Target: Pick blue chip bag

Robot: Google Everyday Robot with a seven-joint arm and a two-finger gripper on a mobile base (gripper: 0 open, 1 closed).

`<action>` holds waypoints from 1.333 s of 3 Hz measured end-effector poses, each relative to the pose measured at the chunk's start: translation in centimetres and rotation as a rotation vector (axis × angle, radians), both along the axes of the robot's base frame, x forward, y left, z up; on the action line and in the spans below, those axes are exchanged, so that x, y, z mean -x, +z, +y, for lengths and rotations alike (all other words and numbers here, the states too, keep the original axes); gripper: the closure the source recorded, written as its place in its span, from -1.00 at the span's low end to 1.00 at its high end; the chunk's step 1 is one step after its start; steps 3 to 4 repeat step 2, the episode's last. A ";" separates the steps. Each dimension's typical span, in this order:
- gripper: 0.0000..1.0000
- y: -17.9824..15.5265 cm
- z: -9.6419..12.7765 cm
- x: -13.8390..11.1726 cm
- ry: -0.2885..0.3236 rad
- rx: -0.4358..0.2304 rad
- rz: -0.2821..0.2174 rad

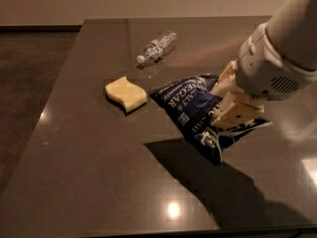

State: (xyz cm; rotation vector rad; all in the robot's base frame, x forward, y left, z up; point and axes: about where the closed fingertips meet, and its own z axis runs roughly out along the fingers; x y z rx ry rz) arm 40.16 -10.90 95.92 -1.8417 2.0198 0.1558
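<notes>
Fingers point(237, 114) clamping blue chip bag point(188, 102), tbl point(99, 172) right

bag point(184, 104) navy, white lettering | sponge point(126, 93) yellow | gripper point(225, 108) tan, on bag

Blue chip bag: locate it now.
Camera view, right of centre: the blue chip bag is held in the gripper, just right of the yellow sponge.

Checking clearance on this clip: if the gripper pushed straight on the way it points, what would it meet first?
The crinkly dark-blue chip bag, which the gripper is shut on at mid-right. Beyond the bag it would probably meet the dark glossy tabletop, though depth is unclear.
</notes>
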 end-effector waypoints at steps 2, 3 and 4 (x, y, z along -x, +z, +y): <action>1.00 4.8 -0.6 0.6 0.022 -0.006 -0.047; 1.00 4.8 -0.6 0.6 0.022 -0.006 -0.047; 1.00 4.8 -0.6 0.6 0.022 -0.006 -0.047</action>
